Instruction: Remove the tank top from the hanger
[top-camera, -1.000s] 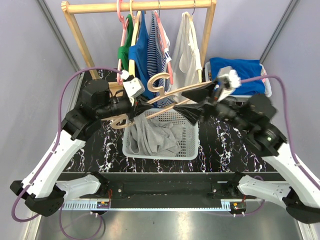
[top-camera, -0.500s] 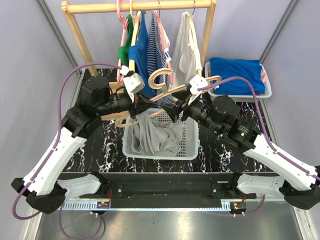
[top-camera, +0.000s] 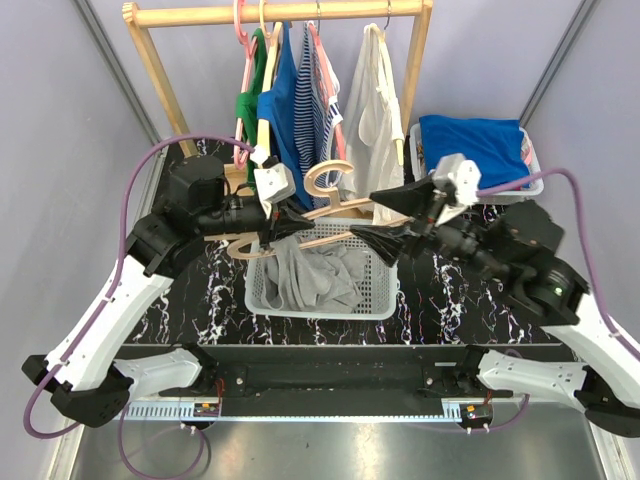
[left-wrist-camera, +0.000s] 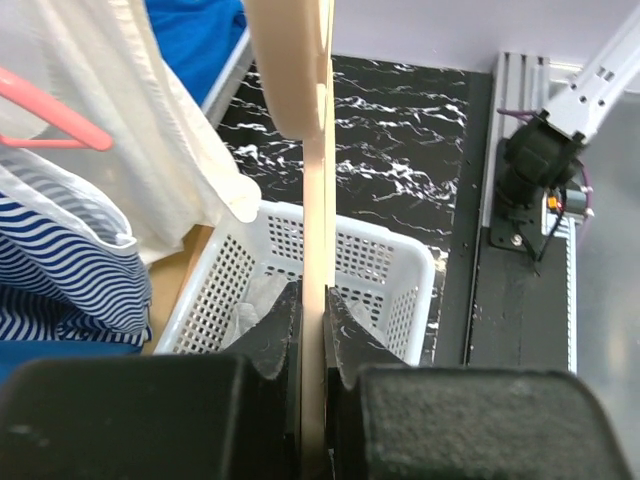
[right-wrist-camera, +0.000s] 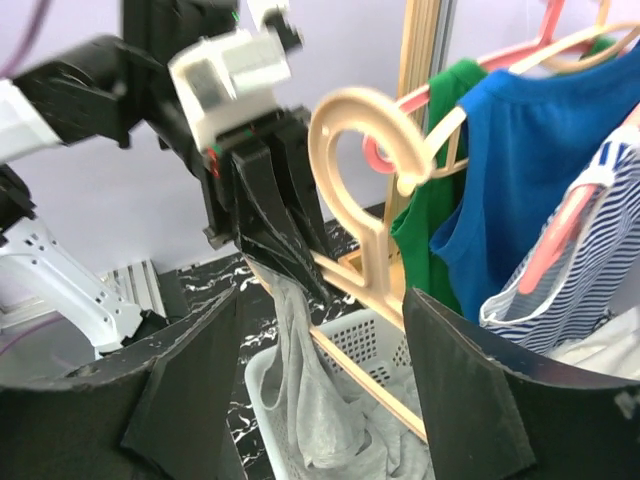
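Observation:
My left gripper (top-camera: 287, 224) is shut on the wooden hanger (top-camera: 335, 205), clamping its flat body (left-wrist-camera: 318, 200) between both jaws (left-wrist-camera: 313, 300). The grey tank top (top-camera: 300, 272) hangs by a strap from the hanger's left arm, right beside those jaws, and the rest of it lies in the white basket (top-camera: 375, 305). In the right wrist view the grey tank top (right-wrist-camera: 305, 400) droops from the hanger (right-wrist-camera: 370, 210) into the basket. My right gripper (top-camera: 392, 217) stands open at the hanger's right end, holding nothing (right-wrist-camera: 320, 295).
Behind stands a wooden clothes rack (top-camera: 280, 13) with green, blue, striped and white garments (top-camera: 370, 100) on hangers. A white tray with blue cloth (top-camera: 480, 140) sits at the back right. The black marbled table (top-camera: 440, 290) surrounds the basket.
The right gripper swung in toward the hanger's middle, then back out to its right end, still open. The left gripper kept its hold; the hanger shifted slightly.

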